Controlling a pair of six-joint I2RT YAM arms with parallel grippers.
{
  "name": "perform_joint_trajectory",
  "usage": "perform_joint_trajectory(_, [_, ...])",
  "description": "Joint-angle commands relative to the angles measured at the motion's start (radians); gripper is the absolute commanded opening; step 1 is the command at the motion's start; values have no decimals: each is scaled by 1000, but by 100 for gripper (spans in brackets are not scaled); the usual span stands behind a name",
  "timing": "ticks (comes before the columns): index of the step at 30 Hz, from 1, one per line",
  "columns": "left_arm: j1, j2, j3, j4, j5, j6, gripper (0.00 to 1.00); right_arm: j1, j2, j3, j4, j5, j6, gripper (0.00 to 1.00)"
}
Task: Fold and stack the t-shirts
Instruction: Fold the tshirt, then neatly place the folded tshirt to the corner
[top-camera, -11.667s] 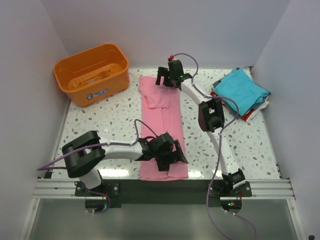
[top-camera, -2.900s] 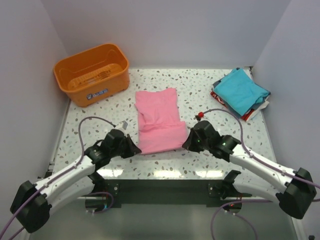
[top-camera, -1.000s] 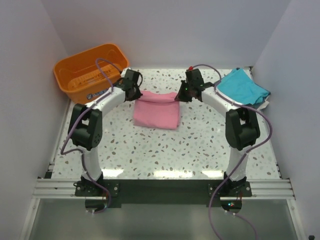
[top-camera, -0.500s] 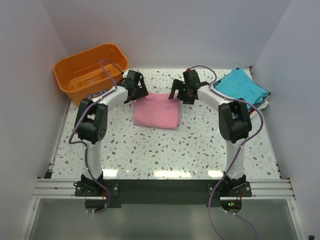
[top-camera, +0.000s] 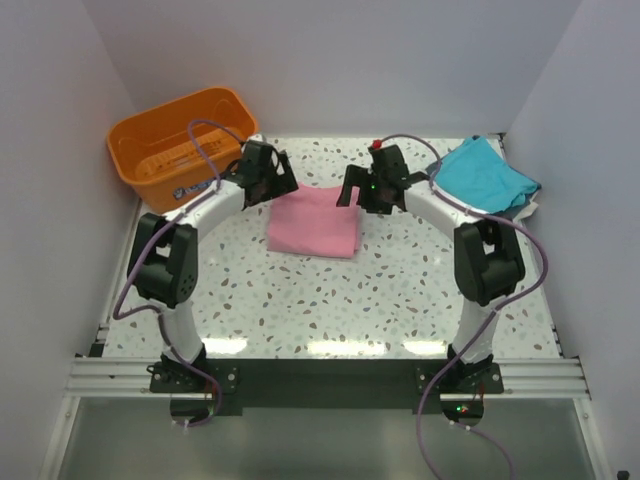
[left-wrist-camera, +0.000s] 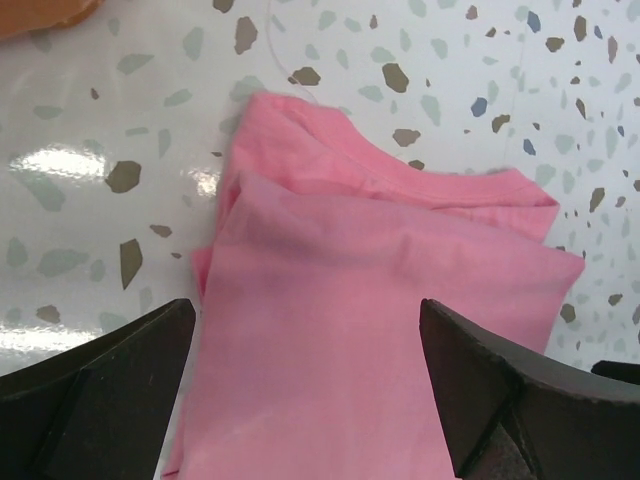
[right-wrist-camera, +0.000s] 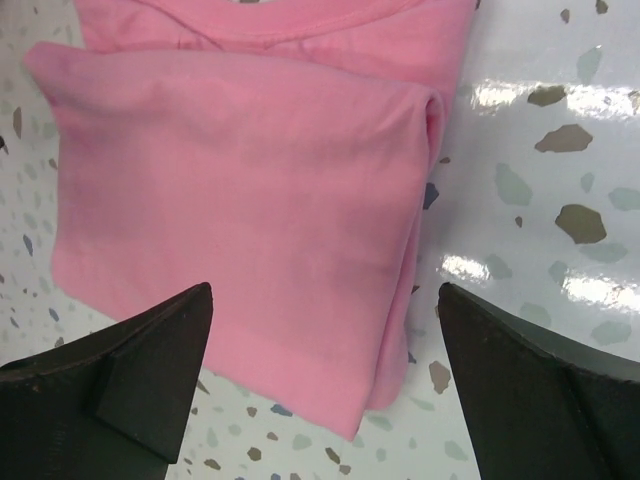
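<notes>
The pink t-shirt lies folded into a flat rectangle on the speckled table; it fills the left wrist view and the right wrist view. My left gripper is open and empty above the shirt's far left corner. My right gripper is open and empty above its far right corner. A stack of folded shirts with a teal one on top, red and white below, sits at the far right.
An orange plastic basket stands at the far left corner. White walls close in the table on three sides.
Both grippers carried the near half of the pink shirt to the far edge, let it go and opened. The shirt now lies folded in half.
</notes>
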Motion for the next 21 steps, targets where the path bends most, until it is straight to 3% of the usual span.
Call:
perform_joint_trajectory(1, [-10,-15,-1,36,78,14,100,21,-65,-30,12,37,-3,99])
perform_joint_trajectory(5, [-15,-97,-120,35,90,3,100,29,-40,-30,-25,102,-7,98])
perform_joint_trajectory(12, [-51,-442,-445,10,38,-17,100,44,78,69,-88,148,-75,91])
perform_joint_trajectory(17, [-56,-679,-628,-93,-37,-71,100,56,148,134,-115,166,-93,80])
perform_joint_trajectory(19, [-56,-762,-672,-115,-31,-86,100,69,177,157,-120,210,-90,69])
perform_joint_trajectory(21, [-58,-820,-691,-133,-34,-94,100,72,206,175,-120,223,-89,65])
